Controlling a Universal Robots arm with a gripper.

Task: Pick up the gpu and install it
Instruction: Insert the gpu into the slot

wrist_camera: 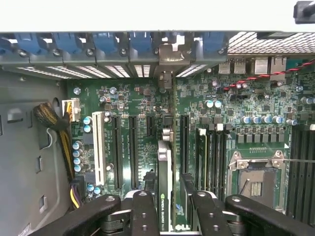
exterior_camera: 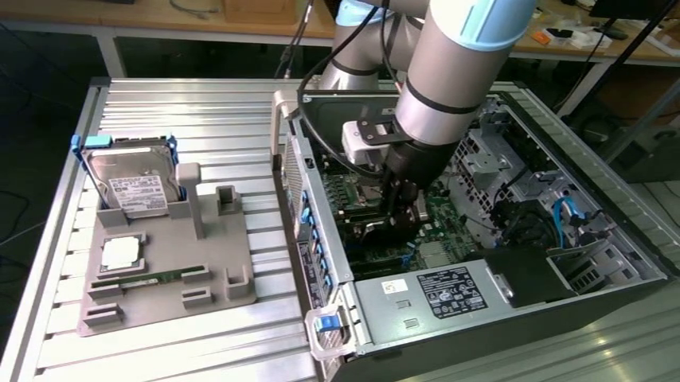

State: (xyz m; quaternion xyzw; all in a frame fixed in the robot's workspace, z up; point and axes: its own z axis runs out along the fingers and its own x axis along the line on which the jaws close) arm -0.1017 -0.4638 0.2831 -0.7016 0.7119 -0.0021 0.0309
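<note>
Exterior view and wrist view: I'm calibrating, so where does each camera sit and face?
Exterior view: high off the arm, looking down into the open black computer case; grey robot arm and black gripper show.
Wrist view: on the wrist, facing the green motherboard; gripper part open around the thin gpu card shows.
Shared: motherboard, gripper.

End effector (black) inside case

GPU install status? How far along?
Done: gpu is off the grey fixture and inside the case. Not in hand: it stands on edge at the motherboard slots. Left: seating; cannot tell if it is in a slot.
</note>
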